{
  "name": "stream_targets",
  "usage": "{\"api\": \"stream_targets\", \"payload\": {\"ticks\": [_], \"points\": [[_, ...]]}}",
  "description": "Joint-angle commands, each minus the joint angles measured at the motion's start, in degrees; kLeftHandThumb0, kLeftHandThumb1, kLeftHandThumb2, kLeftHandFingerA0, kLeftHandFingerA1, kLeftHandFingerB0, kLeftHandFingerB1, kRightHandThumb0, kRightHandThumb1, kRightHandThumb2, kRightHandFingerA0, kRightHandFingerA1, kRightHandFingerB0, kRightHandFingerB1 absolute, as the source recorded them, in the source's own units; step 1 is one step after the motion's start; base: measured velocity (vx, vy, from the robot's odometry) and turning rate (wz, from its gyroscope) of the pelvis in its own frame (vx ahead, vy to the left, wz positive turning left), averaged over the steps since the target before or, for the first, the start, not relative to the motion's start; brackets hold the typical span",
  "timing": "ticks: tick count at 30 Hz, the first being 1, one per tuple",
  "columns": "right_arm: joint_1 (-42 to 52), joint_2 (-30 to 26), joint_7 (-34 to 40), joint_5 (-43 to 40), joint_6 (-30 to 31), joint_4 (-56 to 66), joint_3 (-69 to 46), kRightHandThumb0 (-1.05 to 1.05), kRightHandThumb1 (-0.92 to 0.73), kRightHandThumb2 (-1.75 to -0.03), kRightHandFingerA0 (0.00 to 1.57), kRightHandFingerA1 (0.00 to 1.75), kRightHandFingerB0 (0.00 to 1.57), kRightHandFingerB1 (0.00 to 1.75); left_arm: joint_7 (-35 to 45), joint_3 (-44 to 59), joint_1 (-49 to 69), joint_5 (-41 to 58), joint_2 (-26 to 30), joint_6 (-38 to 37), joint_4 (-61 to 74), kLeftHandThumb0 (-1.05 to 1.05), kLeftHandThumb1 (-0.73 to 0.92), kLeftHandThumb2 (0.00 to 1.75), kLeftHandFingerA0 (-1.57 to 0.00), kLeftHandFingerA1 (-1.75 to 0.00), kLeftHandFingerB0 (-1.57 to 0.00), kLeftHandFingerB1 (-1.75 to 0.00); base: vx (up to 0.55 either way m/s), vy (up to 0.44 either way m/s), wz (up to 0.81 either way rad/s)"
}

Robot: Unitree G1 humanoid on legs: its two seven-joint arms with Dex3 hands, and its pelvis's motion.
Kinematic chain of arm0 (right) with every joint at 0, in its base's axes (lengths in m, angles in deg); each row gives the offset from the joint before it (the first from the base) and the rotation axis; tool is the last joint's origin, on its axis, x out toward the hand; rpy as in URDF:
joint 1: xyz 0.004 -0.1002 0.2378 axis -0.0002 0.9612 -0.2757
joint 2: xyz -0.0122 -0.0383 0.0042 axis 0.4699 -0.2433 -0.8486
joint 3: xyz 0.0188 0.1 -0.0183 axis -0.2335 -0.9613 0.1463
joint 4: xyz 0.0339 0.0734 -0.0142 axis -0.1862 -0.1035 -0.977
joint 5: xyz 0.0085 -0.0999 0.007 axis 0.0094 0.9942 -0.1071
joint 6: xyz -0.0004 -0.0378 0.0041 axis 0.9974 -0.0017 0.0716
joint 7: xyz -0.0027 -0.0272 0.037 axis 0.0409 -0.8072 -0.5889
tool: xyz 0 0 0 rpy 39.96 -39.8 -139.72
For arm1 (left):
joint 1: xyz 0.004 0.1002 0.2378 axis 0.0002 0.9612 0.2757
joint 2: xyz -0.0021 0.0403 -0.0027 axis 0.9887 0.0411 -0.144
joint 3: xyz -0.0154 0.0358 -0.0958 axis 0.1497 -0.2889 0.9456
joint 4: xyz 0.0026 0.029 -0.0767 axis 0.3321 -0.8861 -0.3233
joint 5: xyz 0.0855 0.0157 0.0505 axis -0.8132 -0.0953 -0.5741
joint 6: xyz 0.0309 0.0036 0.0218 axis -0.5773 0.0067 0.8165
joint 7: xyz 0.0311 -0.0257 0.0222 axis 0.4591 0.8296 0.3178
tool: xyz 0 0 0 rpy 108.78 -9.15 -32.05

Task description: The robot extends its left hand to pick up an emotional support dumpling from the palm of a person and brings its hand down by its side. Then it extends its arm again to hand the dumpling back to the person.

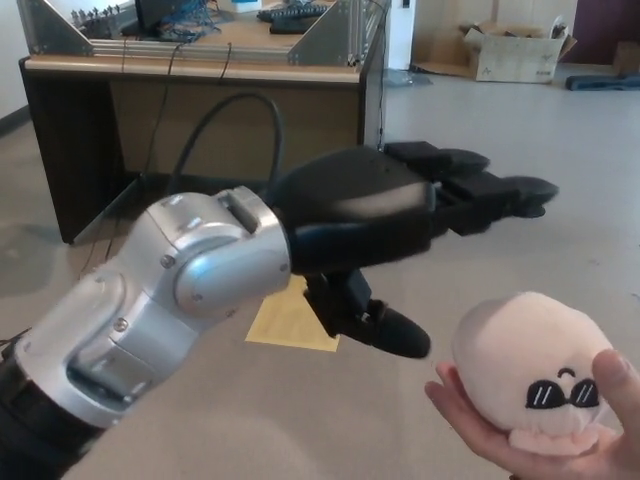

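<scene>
A pale pink plush dumpling (535, 368) with black sunglasses stitched on its face rests in a person's upturned palm (490, 432) at the lower right. My left hand (420, 235) reaches out from the left on a silver and black arm, above and to the left of the dumpling. It is open: two fingers (500, 190) point right and the thumb (385, 328) hangs below, a short gap from the plush. Nothing is in the hand. My right hand does not show.
A wooden desk (200, 75) with a metal frame, cables and a keyboard stands behind the arm. A yellow sheet (290, 322) lies on the grey floor under the hand. A cardboard box (515, 50) sits far back on the right.
</scene>
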Motion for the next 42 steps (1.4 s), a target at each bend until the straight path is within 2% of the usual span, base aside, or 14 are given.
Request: {"api": "stream_targets", "payload": {"ticks": [1, 2, 11, 12, 16, 17, 22, 23, 27, 32, 33, 34, 35, 42], "points": [[0.0, -1.1, 0.1, 0.0, -1.3, 1.6, -0.1, -0.31, -0.66, -0.60, 0.85, 0.56, 0.72, 0.46, 5.3, 9.1, -2.5, 5.7, 3.8, 1.5, 0.2, -0.77, 0.40, 0.88, -0.01, -0.21, 0.00, -0.04, 0.00, 0.000, 0.00], [0.2, -1.1, 0.1, -0.2, -1.8, 1.5, -0.2, -0.29, -0.65, -0.60, 0.86, 0.56, 0.74, 0.47, 5.9, 11.4, -2.8, 7.2, 4.6, 2.1, 0.3, -0.95, 0.40, 0.77, -0.05, -0.19, 0.00, -0.06, 0.00, 0.000, 0.00], [1.1, -0.4, 0.2, -0.6, -2.1, 1.0, -0.7, -0.31, -0.63, -0.60, 0.87, 0.56, 0.75, 0.46, 11.2, 25.9, 1.6, 17.4, 12.0, 2.3, 1.0, -0.82, 0.46, 0.86, 0.00, 0.00, 0.00, -0.01, 0.00, 0.000, 0.00], [1.5, -0.4, 0.3, -0.7, -2.4, 1.0, -0.7, -0.31, -0.63, -0.60, 0.86, 0.55, 0.74, 0.46, 12.0, 29.0, 5.5, 19.1, 14.0, 2.2, 2.6, -0.80, 0.49, 0.56, 0.00, -0.10, 0.00, -0.09, 0.00, 0.000, 0.00], [2.7, -0.1, 1.0, -0.4, -2.3, 1.3, -0.6, -0.32, -0.63, -0.60, 0.86, 0.54, 0.74, 0.46, 10.1, 35.6, 16.8, 20.9, 14.9, -0.4, 6.9, -0.70, 0.41, 0.57, 0.00, -0.13, 0.00, -0.15, 0.00, 0.000, 0.00], [3.3, -0.1, 1.1, -0.4, -2.2, 1.5, -0.6, -0.31, -0.63, -0.60, 0.85, 0.51, 0.74, 0.45, 9.1, 38.8, 23.9, 22.7, 13.1, 1.0, 9.7, -0.50, 0.32, 0.73, 0.00, -0.23, 0.00, -0.20, 0.00, 0.000, 0.00], [4.9, 0.2, 2.0, -0.4, -3.3, 1.9, -0.7, -0.28, -0.62, -0.59, 0.83, 0.50, 0.73, 0.46, 5.7, 43.3, 37.8, 23.9, 8.3, -3.9, 10.4, -0.40, 0.30, 0.64, -0.06, -0.34, -0.05, -0.23, 0.00, 0.000, 0.00], [5.8, 0.4, 2.5, -0.7, -3.8, 2.1, -1.0, -0.27, -0.62, -0.59, 0.81, 0.50, 0.72, 0.46, 1.9, 45.0, 46.0, 22.6, 3.8, -6.0, 9.0, -0.19, 0.28, 0.81, 0.00, -0.48, -0.01, -0.49, 0.00, 0.000, 0.00], [8.0, 0.8, 4.1, -0.9, -4.0, 2.8, -1.5, -0.25, -0.62, -0.58, 0.77, 0.48, 0.68, 0.44, -6.2, 45.8, 55.1, 16.4, -1.4, -13.4, 0.4, -0.08, 0.25, 0.79, -0.07, -0.50, -0.06, -0.49, 0.00, 0.000, 0.00], [9.0, 1.1, 4.8, -0.9, -4.7, 2.6, -1.7, -0.25, -0.62, -0.58, 0.76, 0.48, 0.67, 0.44, -13.9, 46.1, 59.2, 11.8, -4.2, -18.8, -11.2, -0.04, 0.27, 0.80, -0.09, -0.50, -0.06, -0.49, 0.00, 0.000, 0.00], [10.2, 1.1, 5.4, -1.0, -5.5, 2.8, -1.9, -0.23, -0.61, -0.58, 0.75, 0.48, 0.64, 0.43, -16.2, 46.0, 60.3, 11.5, -5.0, -21.2, -18.2, 0.00, 0.41, 0.54, -0.21, -0.35, -0.15, -0.28, 0.00, 0.000, 0.00], [11.7, 1.3, 6.1, -1.1, -6.5, 3.1, -2.2, -0.23, -0.61, -0.58, 0.75, 0.48, 0.64, 0.43, -19.2, 45.8, 61.7, 11.2, -6.2, -24.4, -27.2, 0.00, 0.41, 0.54, -0.21, -0.35, -0.15, -0.28, 0.00, 0.000, 0.00], [12.4, 1.4, 6.4, -1.2, -6.8, 3.3, -2.2, -0.23, -0.61, -0.58, 0.75, 0.48, 0.64, 0.42, -20.5, 45.6, 62.5, 10.5, -6.4, -25.4, -29.5, -0.02, 0.33, 0.83, -0.13, -0.51, -0.07, -0.49, 0.00, 0.000, 0.00], [17.0, 2.4, 8.0, -1.5, -9.0, 3.7, -2.8, -0.23, -0.61, -0.58, 0.77, 0.49, 0.62, 0.41, -24.4, 44.7, 64.9, 10.3, -7.2, -30.2, -40.3, -0.07, 0.33, 0.85, -0.18, -0.54, -0.11, -0.50, 0.00, 0.000, 0.00]]}}
